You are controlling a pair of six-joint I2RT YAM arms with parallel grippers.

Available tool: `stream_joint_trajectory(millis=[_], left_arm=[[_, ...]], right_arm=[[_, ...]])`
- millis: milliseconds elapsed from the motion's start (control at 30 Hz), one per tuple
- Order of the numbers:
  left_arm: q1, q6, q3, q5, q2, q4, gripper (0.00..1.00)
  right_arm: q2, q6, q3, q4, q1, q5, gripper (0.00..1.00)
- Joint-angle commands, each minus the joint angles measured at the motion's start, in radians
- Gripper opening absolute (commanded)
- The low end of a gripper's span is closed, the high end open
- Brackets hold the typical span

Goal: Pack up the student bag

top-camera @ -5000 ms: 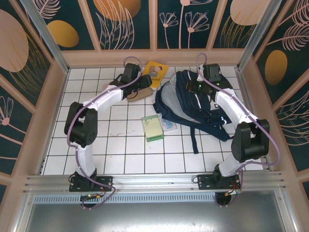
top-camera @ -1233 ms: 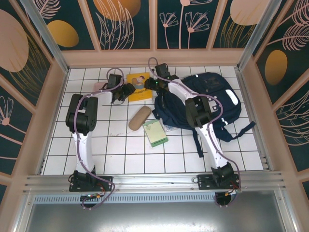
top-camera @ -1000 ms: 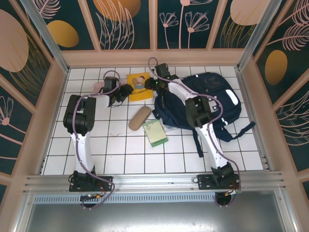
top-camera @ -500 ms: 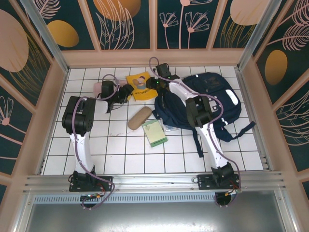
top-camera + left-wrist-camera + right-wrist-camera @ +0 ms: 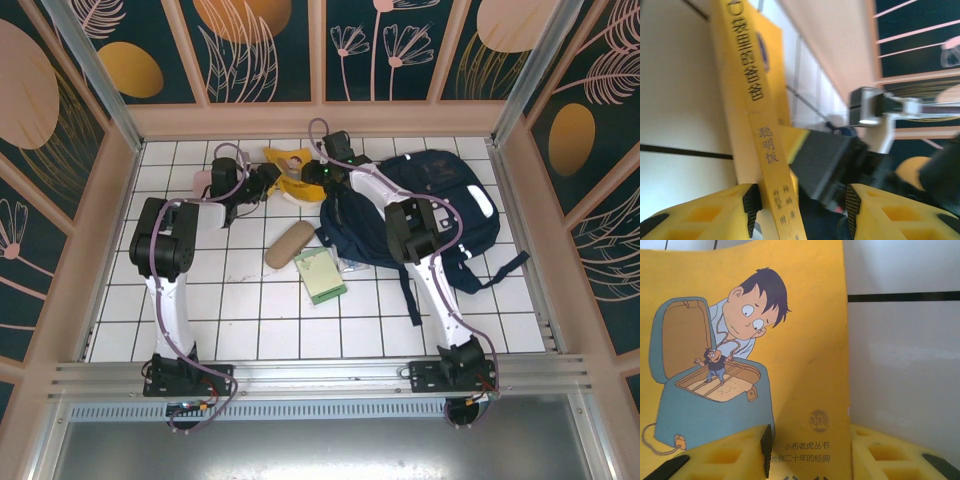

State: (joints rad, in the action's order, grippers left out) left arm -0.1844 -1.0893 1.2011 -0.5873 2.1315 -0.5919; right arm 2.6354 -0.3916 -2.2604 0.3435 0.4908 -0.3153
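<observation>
The student bag (image 5: 445, 205), navy with white stripes, lies at the back right of the tiled floor, its straps trailing forward. A yellow picture book (image 5: 282, 157) stands bent and tilted up off the tiles just left of it. My left gripper (image 5: 262, 182) is open at the book's left side; in the left wrist view the book's spine (image 5: 747, 85) rests against one pad of that gripper (image 5: 802, 205), with a gap to the other. My right gripper (image 5: 318, 180) is at the book's right side. That gripper (image 5: 809, 450) is part shut over the book's cover (image 5: 805, 340).
A tan pencil case (image 5: 287, 243) and a green notebook (image 5: 322, 274) lie on the tiles in front of the book. A pale pink item (image 5: 203, 180) sits behind the left arm. Wooden walls close in the back and sides.
The book lay flat a second ago; it has since tipped up and bent between the two grippers. The left gripper has shifted slightly toward it. The bag has not moved.
</observation>
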Motion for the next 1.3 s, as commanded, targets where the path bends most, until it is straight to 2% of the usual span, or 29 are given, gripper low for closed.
stream_joint_trajectory(millis=[0, 67, 133, 267, 367, 467, 567, 767, 1033, 1267], left_arm=[[-0.027, 0.158, 0.041, 0.073, -0.010, 0.273, 0.51], [-0.027, 0.174, 0.060, 0.101, 0.005, 0.335, 0.51], [-0.026, 0.172, 0.056, 0.100, 0.010, 0.330, 0.49], [-0.027, 0.165, 0.051, 0.101, 0.007, 0.315, 0.37], [-0.026, 0.164, 0.052, 0.102, -0.005, 0.310, 0.15], [-0.027, 0.164, 0.056, 0.096, -0.019, 0.307, 0.04], [-0.027, 0.171, 0.060, 0.090, -0.037, 0.311, 0.00], [-0.027, 0.188, 0.070, 0.086, -0.100, 0.323, 0.00], [-0.027, 0.213, 0.077, 0.071, -0.220, 0.358, 0.00], [-0.027, 0.208, 0.053, 0.062, -0.315, 0.363, 0.00]], right_arm=[[-0.031, -0.013, 0.039, 0.068, 0.062, -0.130, 0.41], [-0.031, -0.018, 0.038, 0.063, 0.062, -0.133, 0.41], [-0.031, -0.019, 0.039, 0.063, 0.062, -0.136, 0.41], [-0.035, -0.017, 0.038, 0.071, 0.062, -0.134, 0.41], [-0.054, -0.016, 0.035, 0.081, 0.062, -0.121, 0.42], [-0.087, -0.013, 0.020, 0.103, 0.062, -0.088, 0.46], [-0.147, 0.001, 0.020, 0.121, 0.062, -0.034, 0.48], [-0.310, 0.054, 0.109, 0.175, 0.061, 0.109, 0.53], [-0.624, 0.119, 0.530, 0.137, 0.062, 0.263, 0.55], [-0.793, 0.163, 0.791, 0.172, 0.015, 0.349, 0.54]])
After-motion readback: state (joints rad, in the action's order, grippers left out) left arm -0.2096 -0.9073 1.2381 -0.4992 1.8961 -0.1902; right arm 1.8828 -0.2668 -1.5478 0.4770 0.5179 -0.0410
